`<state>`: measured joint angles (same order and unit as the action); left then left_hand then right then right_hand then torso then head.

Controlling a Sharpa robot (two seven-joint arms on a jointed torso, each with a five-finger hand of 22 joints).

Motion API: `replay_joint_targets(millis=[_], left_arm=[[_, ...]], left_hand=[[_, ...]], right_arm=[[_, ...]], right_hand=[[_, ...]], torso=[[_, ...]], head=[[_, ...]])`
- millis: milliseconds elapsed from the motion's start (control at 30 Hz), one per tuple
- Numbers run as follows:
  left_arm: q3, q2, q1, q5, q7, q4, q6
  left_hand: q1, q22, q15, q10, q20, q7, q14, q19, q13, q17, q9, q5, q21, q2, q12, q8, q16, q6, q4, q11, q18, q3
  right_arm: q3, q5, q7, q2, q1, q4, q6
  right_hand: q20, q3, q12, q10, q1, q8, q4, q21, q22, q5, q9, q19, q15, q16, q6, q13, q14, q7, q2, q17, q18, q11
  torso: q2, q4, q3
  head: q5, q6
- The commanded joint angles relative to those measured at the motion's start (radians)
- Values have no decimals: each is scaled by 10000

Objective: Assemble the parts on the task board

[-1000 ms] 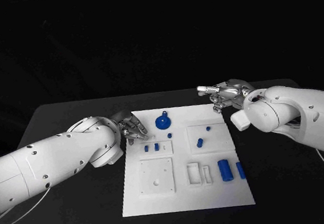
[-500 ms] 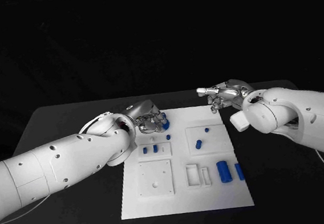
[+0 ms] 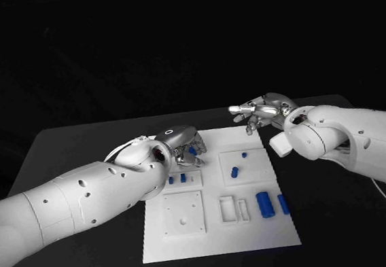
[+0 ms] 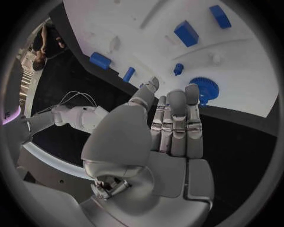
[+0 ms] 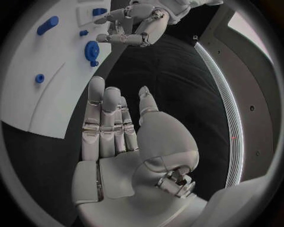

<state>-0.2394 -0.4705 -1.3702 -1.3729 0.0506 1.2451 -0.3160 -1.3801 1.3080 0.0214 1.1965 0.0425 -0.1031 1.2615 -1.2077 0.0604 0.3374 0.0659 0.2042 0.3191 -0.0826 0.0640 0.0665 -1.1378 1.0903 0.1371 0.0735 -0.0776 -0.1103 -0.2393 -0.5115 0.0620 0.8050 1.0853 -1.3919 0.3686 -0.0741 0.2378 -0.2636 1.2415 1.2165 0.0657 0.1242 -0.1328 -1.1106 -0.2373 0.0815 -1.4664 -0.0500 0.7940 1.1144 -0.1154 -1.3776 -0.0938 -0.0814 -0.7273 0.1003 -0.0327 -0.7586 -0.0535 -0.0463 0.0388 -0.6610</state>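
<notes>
The white task board [image 3: 224, 235] lies in the middle of the black table. A blue gear [image 4: 204, 88] sits near the board's far left corner. My left hand [image 3: 183, 143] hovers over it with straight fingers and holds nothing; its fingertips [image 4: 192, 90] are right at the gear. Small blue pegs [image 3: 236, 171] and two blue cylinders [image 3: 266, 203] lie on the board's right half. My right hand [image 3: 261, 112] is open above the board's far right corner, fingers [image 5: 101, 118] extended and empty. The right wrist view shows the gear [image 5: 92, 49] below my left hand [image 5: 133, 26].
Two small blue pieces [image 3: 177, 178] stand in a slot behind a square recessed plate [image 3: 184, 214] on the board's left half. A white rectangular frame [image 3: 231, 208] sits beside the cylinders. Bare black table [image 3: 75, 142] surrounds the board.
My left hand has swung from the board's left edge inward and forward, over the blue gear, which it now partly hides. The right hand has hardly moved.
</notes>
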Motion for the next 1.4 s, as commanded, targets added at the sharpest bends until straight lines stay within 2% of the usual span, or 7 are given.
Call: replay_joint_targets(millis=[33,433,700,833,1033,1200,1400], left_arm=[[3,86,48,-759,-2,-104,548],[3,325,229,-1111,-117,-532,908],[3,418,328,-1224,-238,-851,843],[3,458,359,-1236,-300,-1019,799],[3,493,385,-1214,-366,-1172,745],[4,537,400,-1133,-421,-1245,704],[4,607,449,-1103,-504,-1352,734]], left_hand=[[-84,208,-80,-165,-87,5,-11,-14,-8,-27,-7,37,59,-37,-37,-33,-26,-112,-28,33,-104,108],[-449,220,-50,-845,-116,20,-9,-19,-21,-107,-29,177,-46,106,-46,-38,-55,-209,-255,118,-162,371],[-310,230,20,-754,-14,35,34,37,-27,-119,-32,268,121,234,-55,-42,-59,-123,-110,75,-92,-265],[-280,254,-5,-890,-17,-45,38,116,-32,-122,-49,158,285,575,-66,-61,-63,-327,-141,126,-154,-1142],[67,245,-27,-913,-51,-53,59,308,-30,-126,-38,171,748,252,-64,-43,-68,-393,-401,138,-233,-2437],[106,230,-35,-935,-63,-51,78,375,-31,-130,-36,165,895,226,-66,-40,-61,-408,-615,143,-250,-2657],[81,221,-4,-1012,-47,165,123,379,-31,-133,-53,104,962,77,-65,-71,-55,-1039,-664,137,-248,-2732]], right_arm=[[-5,-242,-268,2,-3,-51,-27],[-6,-259,-356,24,-2,-168,173],[-6,-258,-378,35,-2,-204,261],[-6,-243,-386,27,-2,-210,262],[-6,-234,-388,20,-2,-216,249],[-6,-232,-386,14,-2,-220,237],[-6,-231,-382,-8,-2,-214,204]], right_hand=[[81,34,433,157,42,-16,41,-51,36,-48,-22,-340,60,74,-17,502,43,-66,-53,57,159,-78],[114,53,1022,-19,71,-16,75,-194,74,-85,-34,-345,100,218,-98,513,11,-119,-62,156,224,-170],[141,55,1178,-74,60,-17,72,-259,86,-72,-32,-344,120,272,-164,516,-7,-148,-49,203,267,-208],[149,63,1194,-91,30,-16,45,-267,92,-4,-30,-335,127,276,-181,515,-2,-154,-39,216,273,-217],[154,57,1201,-102,25,-15,23,-275,101,35,-23,-332,131,279,-181,515,5,-155,-35,232,279,-221],[160,52,1210,-118,26,-15,8,-273,115,48,-17,-322,137,273,-179,516,20,-156,-23,254,282,-226],[163,39,1213,-122,41,-9,5,-271,124,59,-11,-318,138,274,-161,516,23,-151,-34,264,283,-226]], torso=[[-2,1,-4],[14,-25,-17],[4,-20,-18],[10,-28,-16],[10,-24,-18],[12,-22,-8],[20,-26,-7]], head=[[25,-13],[131,-73],[140,-88],[151,-100],[149,-121],[152,-136],[167,-144]])
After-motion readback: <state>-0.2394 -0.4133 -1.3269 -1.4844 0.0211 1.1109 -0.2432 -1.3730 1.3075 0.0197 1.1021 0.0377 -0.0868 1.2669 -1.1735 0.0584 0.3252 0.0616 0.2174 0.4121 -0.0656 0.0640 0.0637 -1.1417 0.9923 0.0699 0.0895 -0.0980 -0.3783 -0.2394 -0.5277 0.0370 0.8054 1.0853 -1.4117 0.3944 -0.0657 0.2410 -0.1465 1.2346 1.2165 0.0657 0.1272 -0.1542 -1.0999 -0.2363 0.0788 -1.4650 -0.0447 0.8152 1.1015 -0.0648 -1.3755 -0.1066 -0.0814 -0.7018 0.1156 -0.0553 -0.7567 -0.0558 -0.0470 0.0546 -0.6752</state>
